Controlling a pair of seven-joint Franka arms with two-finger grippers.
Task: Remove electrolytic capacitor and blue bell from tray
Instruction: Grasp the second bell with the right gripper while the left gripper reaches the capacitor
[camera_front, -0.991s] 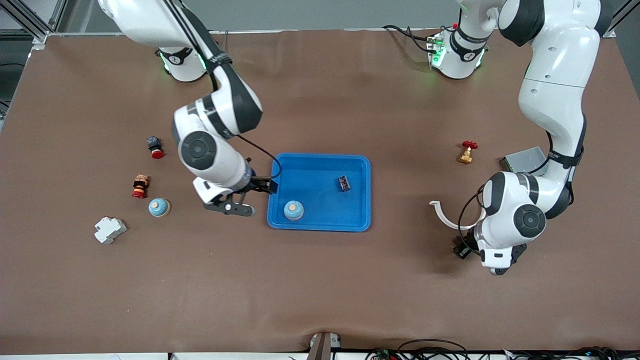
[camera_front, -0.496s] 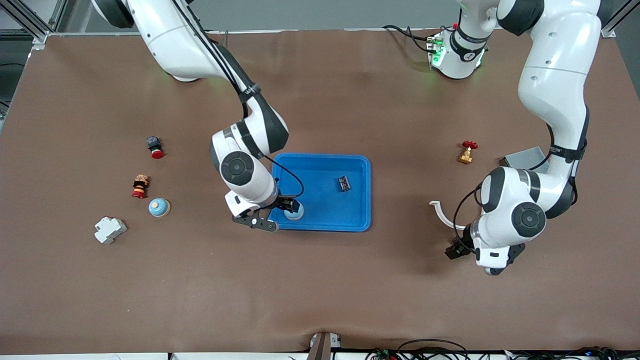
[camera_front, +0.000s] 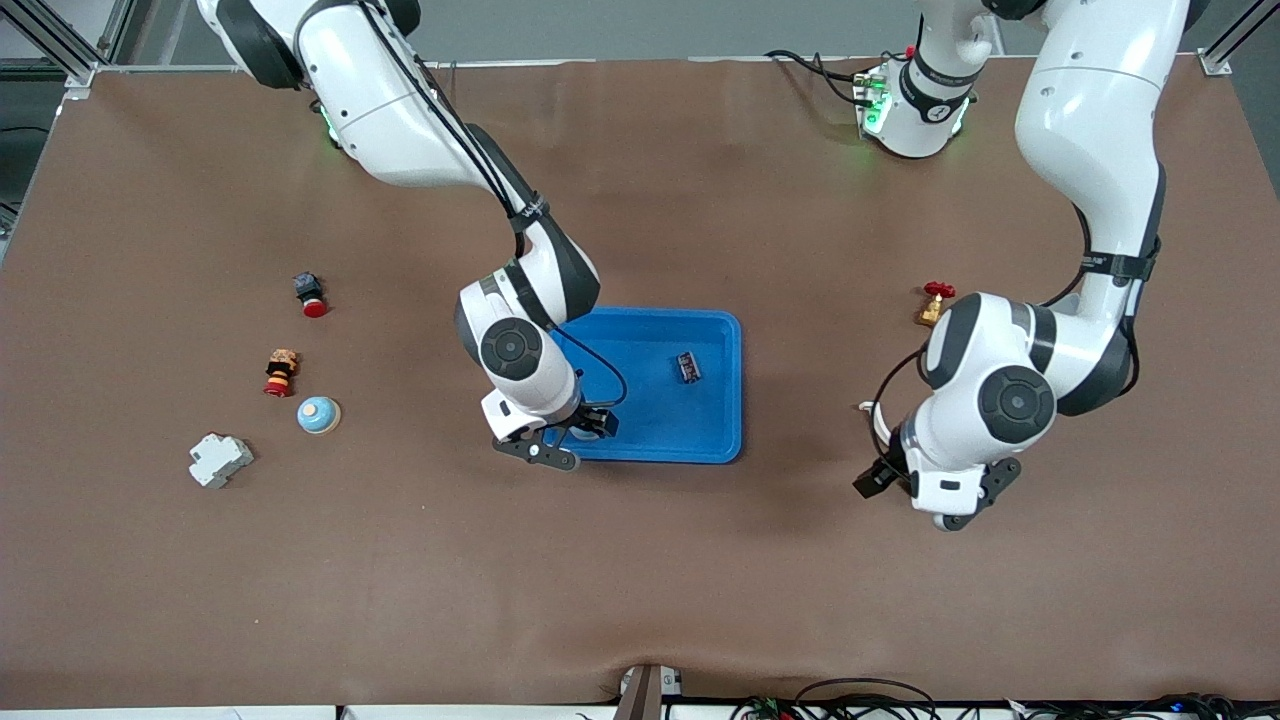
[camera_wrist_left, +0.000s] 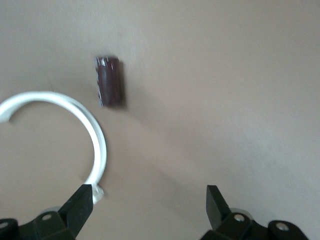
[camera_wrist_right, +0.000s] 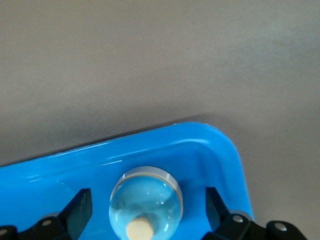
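**A:** Here we are over the tray (camera_front: 655, 385), sitting middle of the front view. The right gripper (camera_wrist_right: 146, 196) hovers above the corner of the tray that lies lowest in that view, toward the right arm's end of the table. Its jaws are spread wide.

**B:** And the blue bell (camera_wrist_right: 145, 210) sits right between them, in the tray, tucked close to the rounded rim. It isn't gripped yet.

**A:** So our step is the pick. We'd come straight down and keep the dome centred between the fingers (camera_wrist_right: 80, 205). We'd close low on the metal skirt rather than on the knob, because that dome looks slippery.

**B:** Mind the rim, too. One finger has little room by that wall, so we'd descend vertically and avoid nudging the tray. Then we'd lift clear of the rim before travelling.

**A:** What about the left gripper (camera_wrist_left: 149, 194)?

**B:** It's spread as well and holding nothing, up over bare table toward the left arm's end. Below it the electrolytic capacitor (camera_wrist_left: 110, 81) lies on its side on the table just beside a white ring (camera_wrist_left: 97, 145), so that one looks done. The left arm is moving away.

**A:** One small dark part (camera_front: 688, 367) remains in the tray; we'd leave it alone.
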